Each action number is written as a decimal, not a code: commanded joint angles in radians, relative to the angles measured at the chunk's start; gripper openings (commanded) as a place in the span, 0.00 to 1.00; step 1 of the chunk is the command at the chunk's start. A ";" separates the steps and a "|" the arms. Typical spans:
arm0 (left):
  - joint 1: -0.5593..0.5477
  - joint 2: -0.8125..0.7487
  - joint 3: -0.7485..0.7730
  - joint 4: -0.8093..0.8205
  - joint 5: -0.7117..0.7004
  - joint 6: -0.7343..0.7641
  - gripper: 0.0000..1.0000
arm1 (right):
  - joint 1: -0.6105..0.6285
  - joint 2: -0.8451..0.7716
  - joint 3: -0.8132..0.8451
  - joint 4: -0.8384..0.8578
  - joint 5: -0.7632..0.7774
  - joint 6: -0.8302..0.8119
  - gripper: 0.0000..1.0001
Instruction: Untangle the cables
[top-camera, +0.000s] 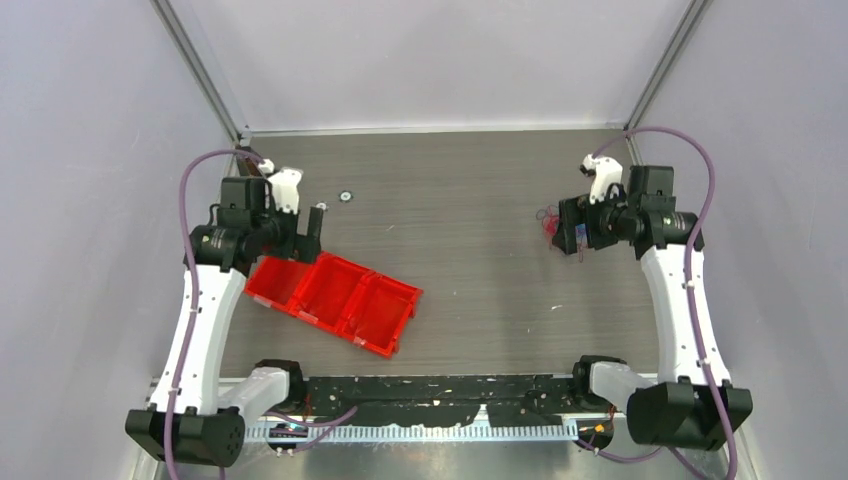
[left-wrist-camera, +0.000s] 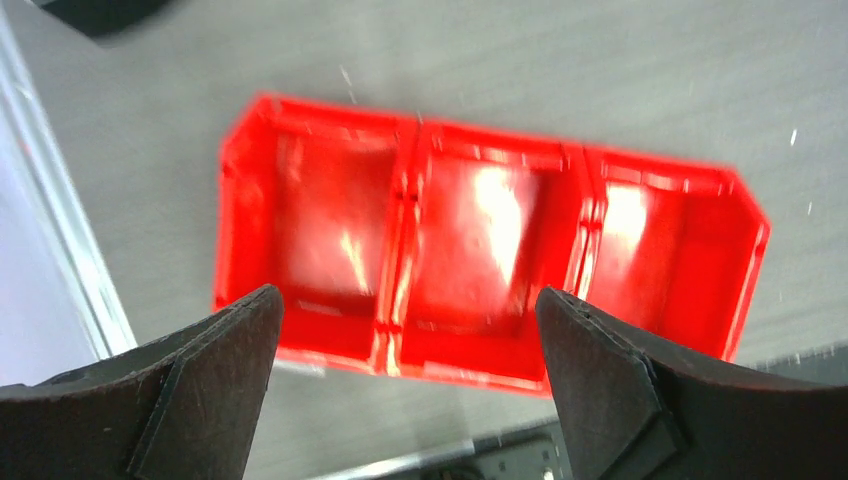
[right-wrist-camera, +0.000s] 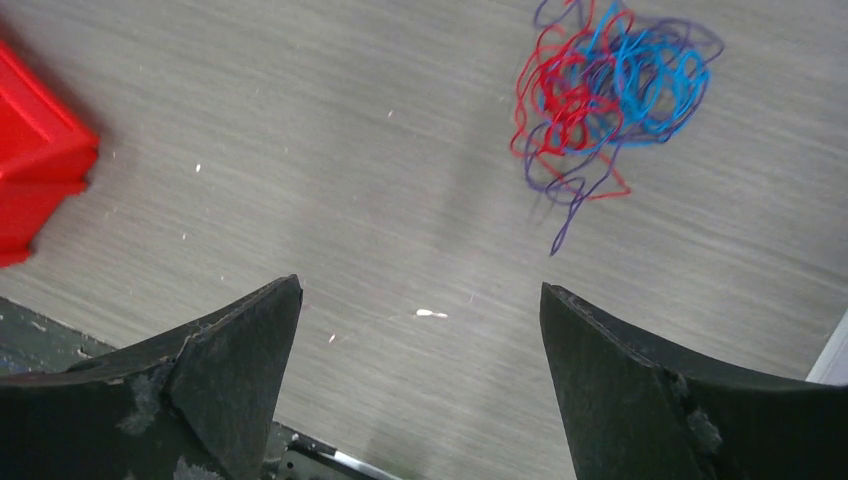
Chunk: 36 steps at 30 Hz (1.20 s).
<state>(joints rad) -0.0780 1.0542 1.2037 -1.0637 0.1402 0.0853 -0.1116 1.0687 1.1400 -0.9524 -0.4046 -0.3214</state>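
Note:
The cables (right-wrist-camera: 605, 90) lie as one tangled clump of thin red, blue and purple strands on the grey wood-grain table (right-wrist-camera: 330, 150). In the right wrist view they are at the upper right, ahead of the fingertips. In the top view the cables (top-camera: 547, 221) sit just left of my right gripper (top-camera: 576, 232). My right gripper (right-wrist-camera: 420, 300) is open and empty, above the table and apart from the clump. My left gripper (top-camera: 303, 218) is at the far left; in its wrist view the left gripper (left-wrist-camera: 408, 293) is open and empty, hovering over the red bin (left-wrist-camera: 490, 150).
The red bin (top-camera: 335, 300) has three compartments, all empty, and lies slanted at the left centre; its corner (right-wrist-camera: 40, 165) shows in the right wrist view. A small round disc (top-camera: 346, 196) lies near the back. A black rail (top-camera: 440, 395) runs along the near edge. Metal frame posts (top-camera: 200, 70) stand at the back corners.

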 joint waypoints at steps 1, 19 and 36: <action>0.004 -0.069 0.069 0.265 -0.036 0.001 1.00 | -0.003 0.078 0.137 0.040 0.018 0.030 0.95; -0.101 0.063 0.062 0.466 0.176 0.050 1.00 | -0.005 0.613 0.503 -0.034 0.210 -0.149 0.95; -0.129 0.236 0.073 0.482 0.200 0.037 1.00 | -0.002 1.028 0.533 0.042 0.230 -0.105 0.89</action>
<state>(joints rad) -0.2031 1.2736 1.2621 -0.6361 0.3241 0.1341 -0.1135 2.0689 1.6512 -0.9527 -0.1959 -0.4500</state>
